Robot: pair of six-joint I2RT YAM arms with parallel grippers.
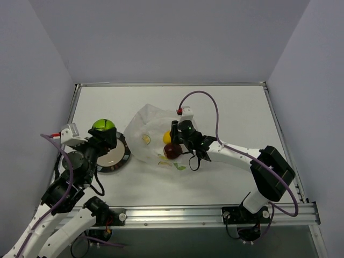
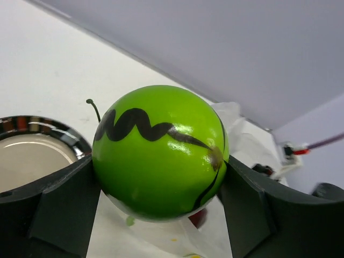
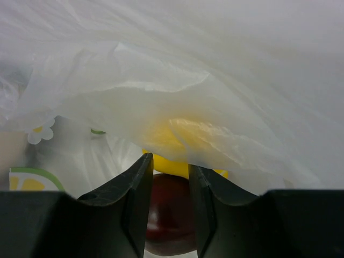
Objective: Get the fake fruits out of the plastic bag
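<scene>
My left gripper [image 1: 103, 130] is shut on the bright green ball [image 1: 102, 126], which has black squiggles, and holds it above the far rim of the round plate [image 1: 124, 157]. The ball fills the left wrist view [image 2: 161, 150] between my fingers. The clear plastic bag [image 1: 148, 121] lies mid-table. The yellow fruit [image 1: 167, 137] and the dark red fruit [image 1: 172, 151] sit at its near right part. My right gripper [image 1: 180, 144] is over them. In the right wrist view its jaws [image 3: 168, 160] stand a narrow gap apart, and the dark red fruit [image 3: 169, 215] shows through the gap. The yellow fruit [image 3: 177, 167] lies just beyond, half under the film [image 3: 188, 64].
The dark-rimmed plate [image 2: 54, 126] lies left of the bag, under my left gripper. A purple cable [image 1: 215, 107] arcs over the right arm. A metal rail [image 1: 215, 215] runs along the near table edge. Walls close in the left, right and back.
</scene>
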